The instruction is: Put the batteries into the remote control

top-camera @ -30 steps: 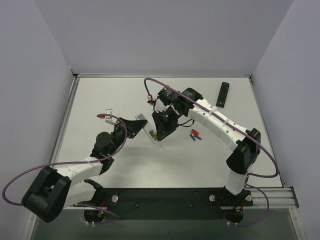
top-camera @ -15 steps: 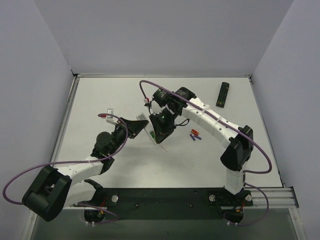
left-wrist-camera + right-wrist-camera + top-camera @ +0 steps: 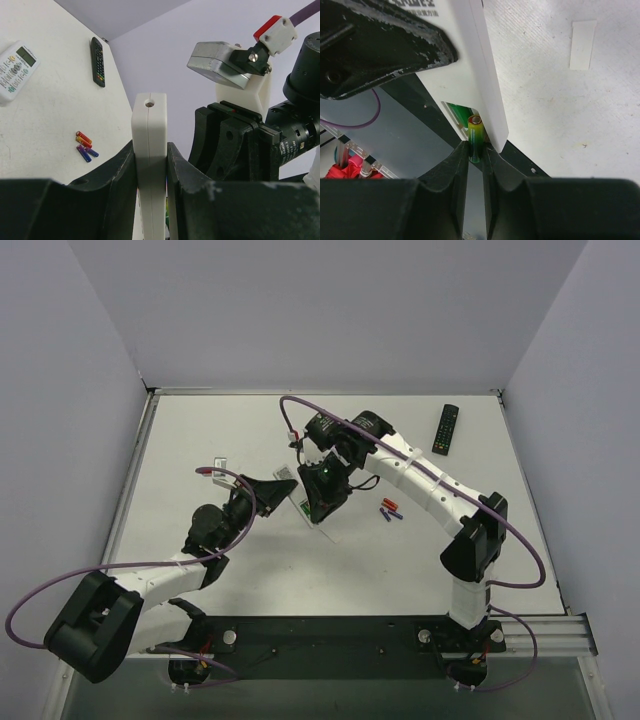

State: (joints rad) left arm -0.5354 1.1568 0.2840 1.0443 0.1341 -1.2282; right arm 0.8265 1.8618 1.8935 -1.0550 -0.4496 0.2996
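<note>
Left wrist view: the remote control [image 3: 149, 145], a slim white plastic bar with a seam down its edge and a small round hole near its top end, is clamped upright between the matte black left fingers [image 3: 120, 175].

Right wrist view: a green battery [image 3: 475, 134], a small glossy cylinder with a metal end cap, stands at the tips of the narrow-set right fingers [image 3: 460, 160] at the mouth of the remote's open compartment. A green patch [image 3: 456, 109] is seen inside; whether it is a cell cannot be told. A flat white rectangular strip [image 3: 582, 45] lies on the speckled bench [image 3: 545, 110].

Also listed:
- black remote [image 3: 445, 428], far right
- red and blue cells [image 3: 390, 509], loose
- wider white remote [image 3: 15, 62], with display
</note>
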